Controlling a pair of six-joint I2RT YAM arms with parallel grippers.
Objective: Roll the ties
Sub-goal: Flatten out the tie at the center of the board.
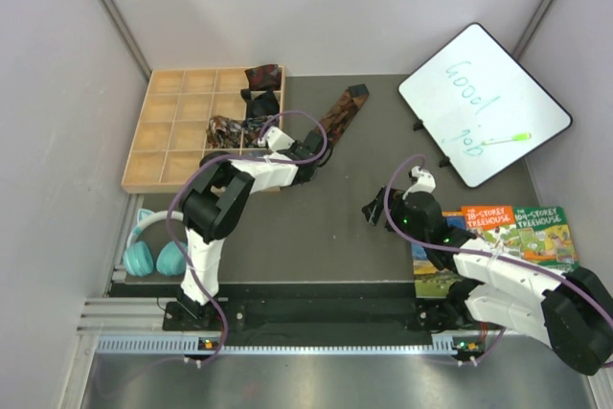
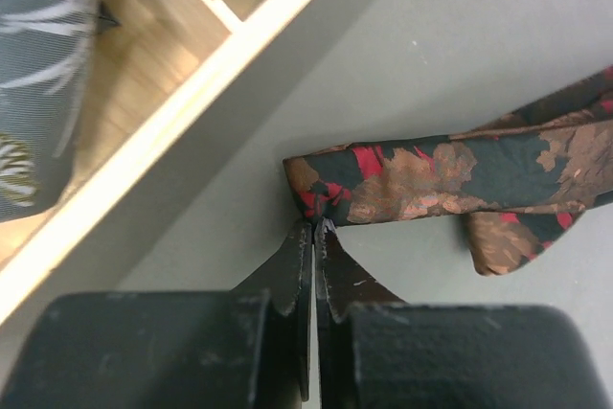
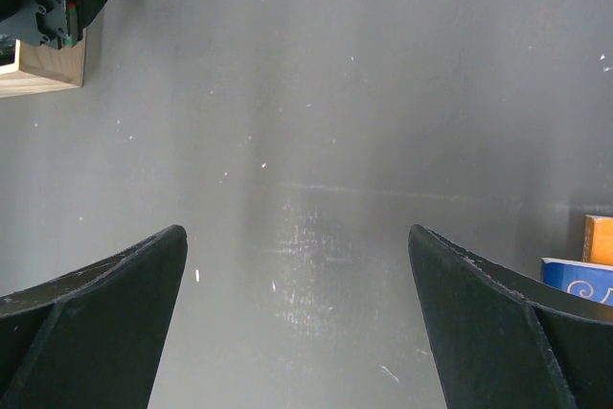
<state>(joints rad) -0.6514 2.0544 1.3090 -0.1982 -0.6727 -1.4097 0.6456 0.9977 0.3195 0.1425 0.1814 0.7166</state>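
A long dark tie (image 1: 340,114) with rust-orange print lies on the grey table, running from the back toward the wooden tray (image 1: 168,131). Its near end is folded over (image 2: 450,174). My left gripper (image 2: 316,227) is shut, its tips pinching the puckered edge of that fold right beside the tray rim (image 2: 192,102). Rolled ties sit in the tray's cells: dark red (image 1: 265,75), black (image 1: 259,102), multicolour (image 1: 228,128), and a grey one (image 2: 38,74). My right gripper (image 3: 297,232) hovers wide open over bare table (image 1: 374,210), nothing between its fingers.
A whiteboard (image 1: 484,102) with a green marker leans at the back right. Picture books (image 1: 508,232) lie at the right near edge beside my right arm. Teal headphones (image 1: 153,251) rest at the left, in front of the tray.
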